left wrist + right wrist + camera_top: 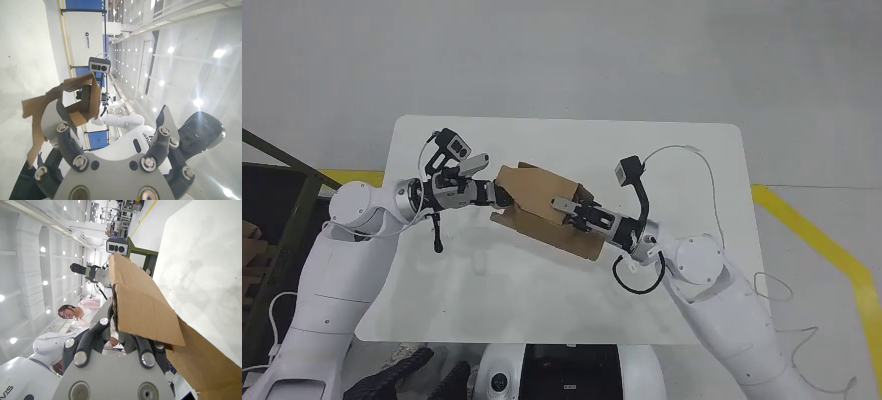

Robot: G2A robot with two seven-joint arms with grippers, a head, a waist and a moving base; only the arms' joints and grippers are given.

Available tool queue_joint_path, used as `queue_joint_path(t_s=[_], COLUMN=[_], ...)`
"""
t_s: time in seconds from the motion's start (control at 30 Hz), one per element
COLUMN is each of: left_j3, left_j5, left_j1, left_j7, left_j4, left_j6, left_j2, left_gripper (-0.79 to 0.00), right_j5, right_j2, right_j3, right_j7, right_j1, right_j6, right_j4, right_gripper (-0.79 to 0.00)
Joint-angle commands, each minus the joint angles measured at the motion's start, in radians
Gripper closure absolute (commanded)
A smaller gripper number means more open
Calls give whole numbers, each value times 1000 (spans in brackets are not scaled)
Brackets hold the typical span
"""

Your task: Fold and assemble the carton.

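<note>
Over the white surface (542,290) the half-opened carton (542,205) spans between the 2 sets of jaws. The right jaws are clamped on 1 wall at their end. The left jaws stand spread wide, 1 finger (50,121) against a loose flap. To do this step well, I judge the right should steady the wall while the left presses the flap inward along its crease, squarely, sparing the frayed edge. Beyond the left jaws, off the surface, stands a green frame (287,160); beyond the right jaws, a yellow floor line (802,228). Neither obstructs.

matt corrugated cardboard carton (538,192)
</note>
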Motion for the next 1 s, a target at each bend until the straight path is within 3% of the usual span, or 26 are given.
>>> queue_joint_path(t_s=[0.0,0.47,0.97], left_j3=[-3,20,51], left_j5=[2,-2,-37], left_j1=[-2,-17,11], left_j7=[1,-15,-21], left_j4=[4,15,-5], left_j6=[-2,-1,21], left_j2=[0,-5,-12], left_gripper=[-785,-785,-785], right_j5=[-2,-1,-9], right_j2=[0,-6,-7], right_j3=[-2,-8,23], right_j7=[6,-28,-84], right_j1=[1,18,16], right_j6=[3,20,14], right_j4=[-3,22,52], right_gripper=[0,0,0])
